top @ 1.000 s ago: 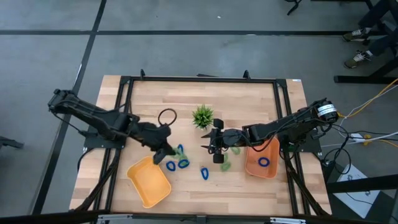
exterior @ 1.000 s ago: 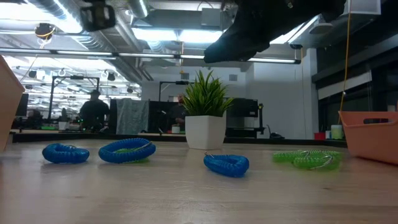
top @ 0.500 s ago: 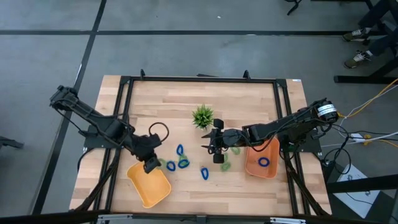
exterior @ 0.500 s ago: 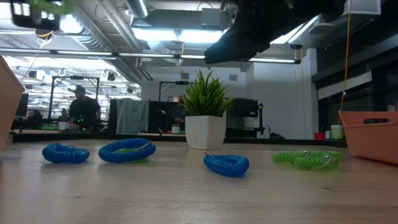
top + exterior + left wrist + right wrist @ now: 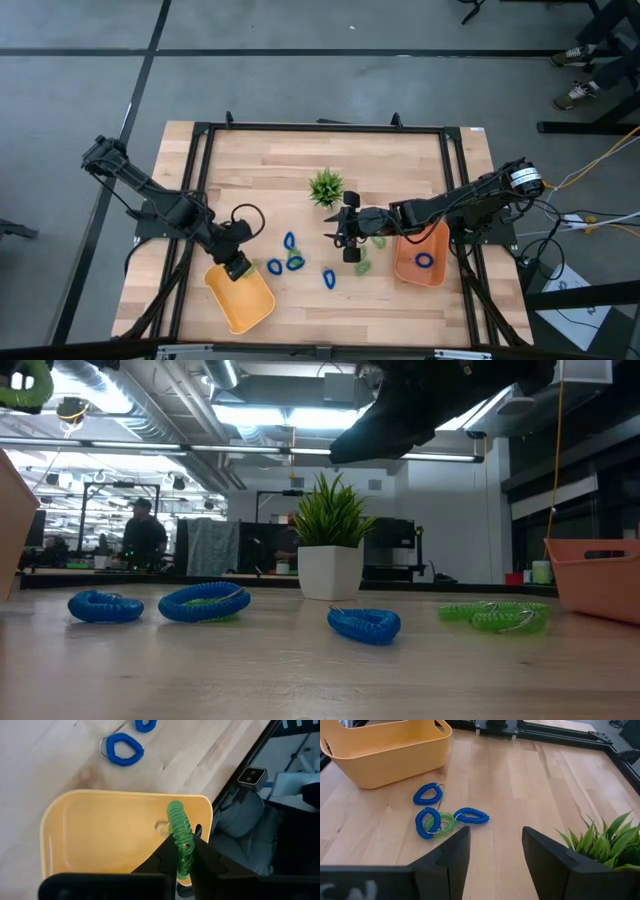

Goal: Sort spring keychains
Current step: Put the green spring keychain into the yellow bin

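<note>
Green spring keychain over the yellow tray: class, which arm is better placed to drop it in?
Left. Its tool is shut on the green spring keychain above the yellow tray; the right tool is open and empty mid-table.

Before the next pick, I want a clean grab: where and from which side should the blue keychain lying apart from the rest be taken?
Pinch one side of the coiled loop of the blue keychain, coming straight down from above. It lies flat on the table, apart from the others, so a side approach would probably just push it.
</note>
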You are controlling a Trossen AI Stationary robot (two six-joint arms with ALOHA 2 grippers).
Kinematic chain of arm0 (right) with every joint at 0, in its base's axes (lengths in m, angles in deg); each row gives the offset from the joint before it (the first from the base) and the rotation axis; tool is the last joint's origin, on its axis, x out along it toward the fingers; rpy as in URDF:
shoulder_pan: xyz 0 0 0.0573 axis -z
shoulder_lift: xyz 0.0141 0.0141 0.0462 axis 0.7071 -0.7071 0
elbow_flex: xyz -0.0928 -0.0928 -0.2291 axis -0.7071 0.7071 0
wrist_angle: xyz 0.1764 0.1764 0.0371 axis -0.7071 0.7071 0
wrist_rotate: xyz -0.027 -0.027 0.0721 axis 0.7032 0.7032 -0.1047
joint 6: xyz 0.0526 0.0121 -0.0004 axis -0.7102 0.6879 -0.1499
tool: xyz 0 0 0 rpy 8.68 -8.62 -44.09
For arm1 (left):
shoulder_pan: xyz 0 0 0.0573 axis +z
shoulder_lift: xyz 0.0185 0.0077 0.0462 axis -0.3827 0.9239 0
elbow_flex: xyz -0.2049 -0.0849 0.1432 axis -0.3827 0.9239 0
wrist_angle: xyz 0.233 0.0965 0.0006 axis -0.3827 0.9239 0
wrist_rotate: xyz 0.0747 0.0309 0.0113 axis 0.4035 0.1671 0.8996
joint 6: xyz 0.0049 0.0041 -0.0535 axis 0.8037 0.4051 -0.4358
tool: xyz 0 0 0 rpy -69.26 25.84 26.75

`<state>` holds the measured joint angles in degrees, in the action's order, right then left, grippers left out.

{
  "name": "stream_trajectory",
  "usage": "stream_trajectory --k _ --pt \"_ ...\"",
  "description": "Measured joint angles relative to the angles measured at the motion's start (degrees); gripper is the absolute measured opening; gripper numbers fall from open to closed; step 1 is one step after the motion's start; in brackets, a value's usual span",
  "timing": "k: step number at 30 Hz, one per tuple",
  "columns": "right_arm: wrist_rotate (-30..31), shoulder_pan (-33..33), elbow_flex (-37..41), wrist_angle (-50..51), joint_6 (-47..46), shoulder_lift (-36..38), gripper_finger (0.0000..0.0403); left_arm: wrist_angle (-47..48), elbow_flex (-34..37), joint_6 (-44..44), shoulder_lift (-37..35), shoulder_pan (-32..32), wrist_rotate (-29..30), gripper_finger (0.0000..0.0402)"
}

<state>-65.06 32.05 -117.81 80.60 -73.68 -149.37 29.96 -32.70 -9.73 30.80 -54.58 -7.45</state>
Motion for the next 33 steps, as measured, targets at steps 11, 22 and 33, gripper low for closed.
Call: stream_trajectory --k 11,22,33 --pt "0.0 0.0 0.0 1.1 0.0 0.0 0.0178 0.1 0.0 -4.7 1.0 -4.1 4.7 0.0037" --pt "0.0 0.0 0.0 1.3 0.0 0.0 0.0178 0.0 0.0 -5.0 9.5 -7.0 3.8 0.0038" --pt "0.0 0.0 0.0 1.3 0.0 0.0 0.0178 0.2 0.0 -4.4 17.0 -6.4 -2.9 0.0046"
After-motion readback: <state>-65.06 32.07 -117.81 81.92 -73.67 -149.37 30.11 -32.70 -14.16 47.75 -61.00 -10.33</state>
